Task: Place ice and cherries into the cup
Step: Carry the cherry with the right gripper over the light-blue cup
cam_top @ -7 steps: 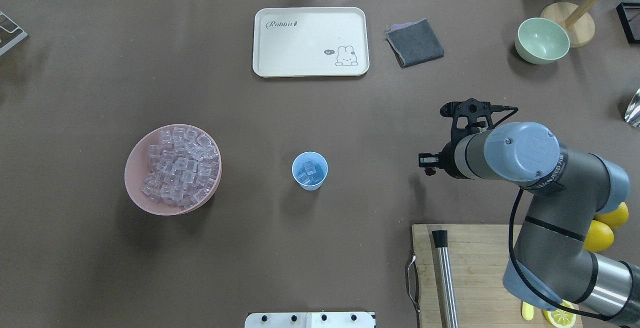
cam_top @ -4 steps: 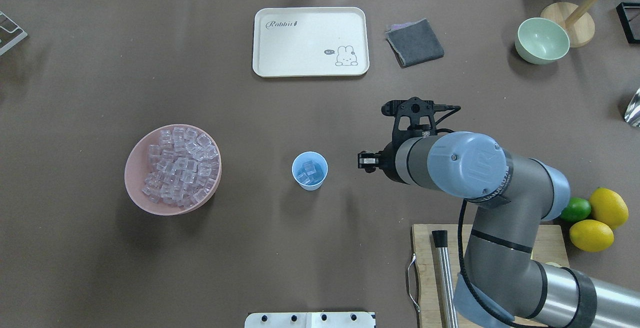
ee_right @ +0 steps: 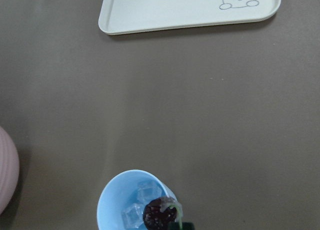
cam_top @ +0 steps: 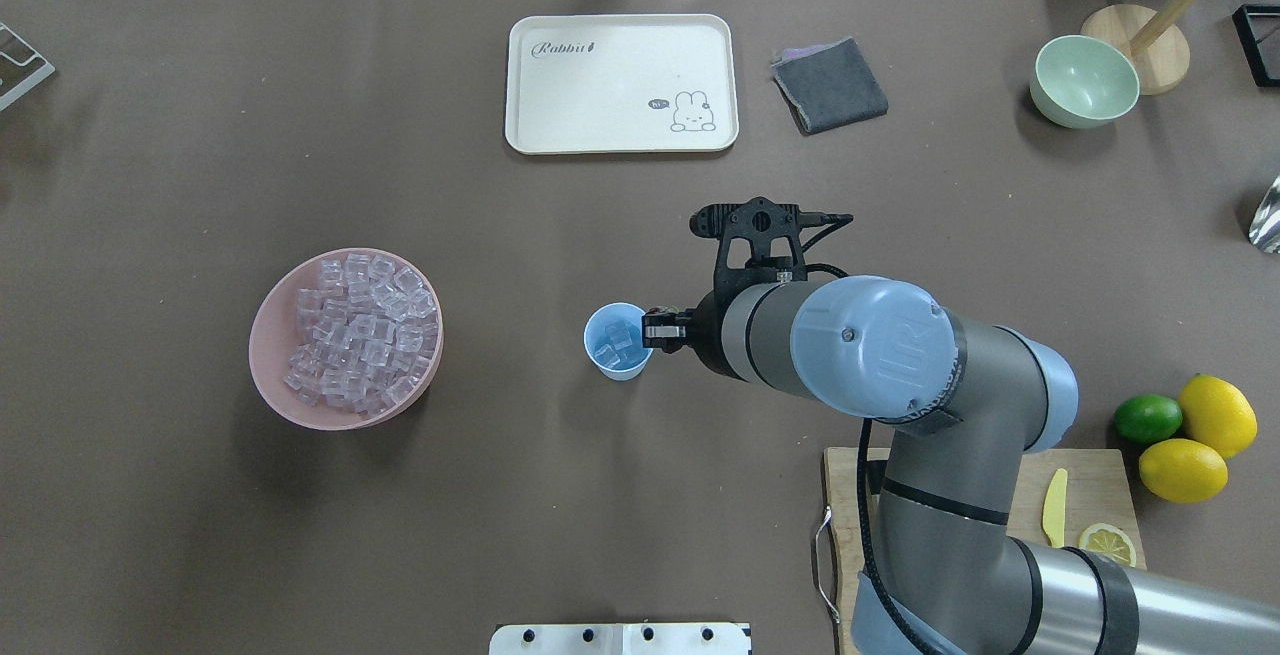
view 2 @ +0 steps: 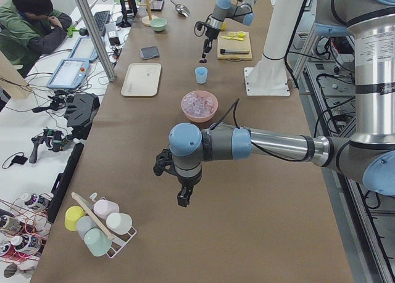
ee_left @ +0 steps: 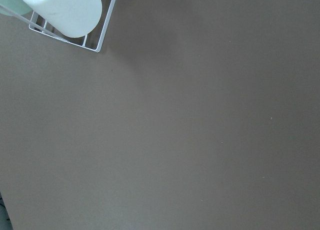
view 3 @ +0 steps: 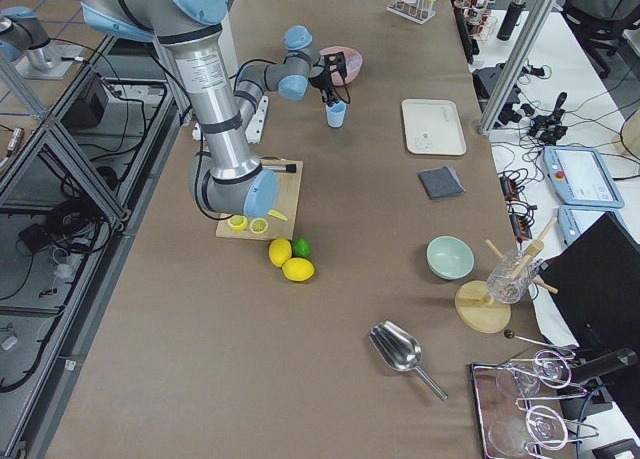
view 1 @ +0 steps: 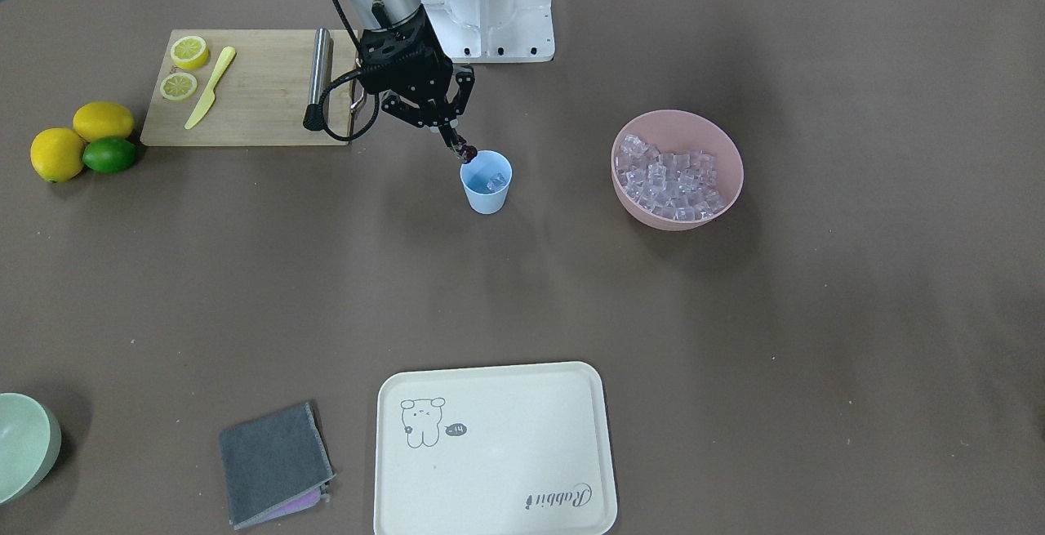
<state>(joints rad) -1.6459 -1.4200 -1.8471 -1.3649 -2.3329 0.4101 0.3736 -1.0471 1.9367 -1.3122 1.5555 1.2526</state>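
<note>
The light-blue cup (cam_top: pixel 597 333) stands mid-table with a few ice cubes (cam_top: pixel 620 341) inside. My right gripper (cam_top: pixel 652 331) hovers at the cup's right rim, shut on the dark red cherries (view 1: pixel 467 154) by their green stem. In the right wrist view the cherries (ee_right: pixel 156 212) hang over the cup (ee_right: pixel 111 202) and its ice (ee_right: pixel 132 218). A pink bowl (cam_top: pixel 268 335) full of ice cubes (cam_top: pixel 360 330) sits to the cup's left. My left gripper (view 2: pixel 182 200) shows only in the exterior left view, above bare table; I cannot tell if it is open.
A cream tray (cam_top: pixel 620 83), grey cloth (cam_top: pixel 830 85) and pale green bowl (cam_top: pixel 1085 81) lie at the far side. A cutting board (view 1: pixel 253 86) with lemon slices, yellow knife and metal rod, plus lemons and a lime (cam_top: pixel 1148 418), sit near right. A cup rack (ee_left: pixel 75 19) is near the left wrist.
My right arm has swept left across the table, bringing its gripper from well right of the cup to the cup's right rim. The cup and pink bowl have not moved.
</note>
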